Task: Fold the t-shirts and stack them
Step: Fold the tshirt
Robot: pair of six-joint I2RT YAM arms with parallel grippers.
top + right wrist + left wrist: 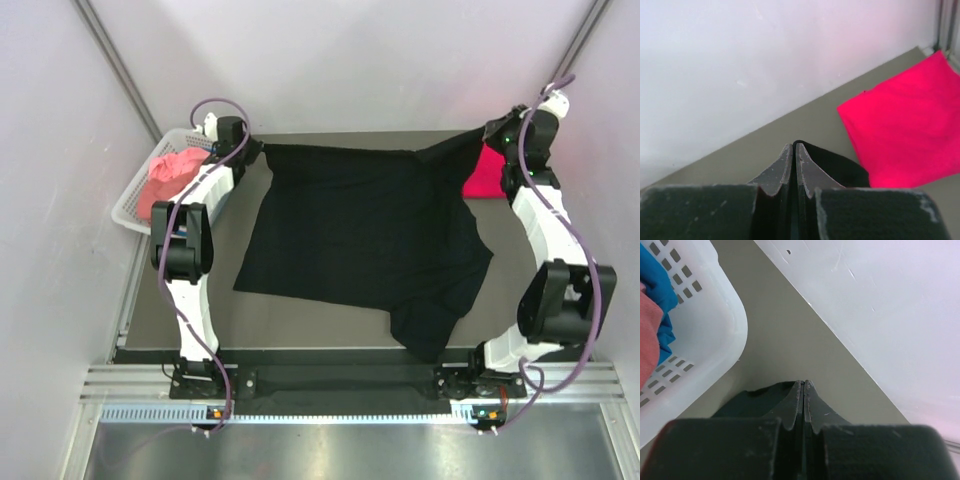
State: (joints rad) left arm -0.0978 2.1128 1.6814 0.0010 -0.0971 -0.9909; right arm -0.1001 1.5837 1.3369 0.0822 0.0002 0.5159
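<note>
– Two hands on one black t-shirt point(365, 235). It lies spread across the middle of the tabletop point(300, 322), with its far edge stretched between them and one part reaching toward the near edge.
– Left hand point(804, 385)?
– Fingers pressed together with no gap, pinching the far-left corner. Dark cloth shows right under the tips in the wrist view.
– And the right hand point(793, 146)?
– Same story: clamped tight on the far-right corner, with black cloth bunched just beneath the tips.
– What else is out there?
– A red t-shirt point(905, 135), folded flat at the far-right corner of the tabletop, just beside the corner the right hand grips. From overhead the black cloth overlaps it, but whether the two touch, I can't tell.
– And over on the left?
– A white basket point(725, 315) at the far-left edge, near the left hand but apart from it. Inside there's a pink t-shirt point(172, 175) heaped up, with a blue t-shirt point(660, 285) tucked against it.
</note>
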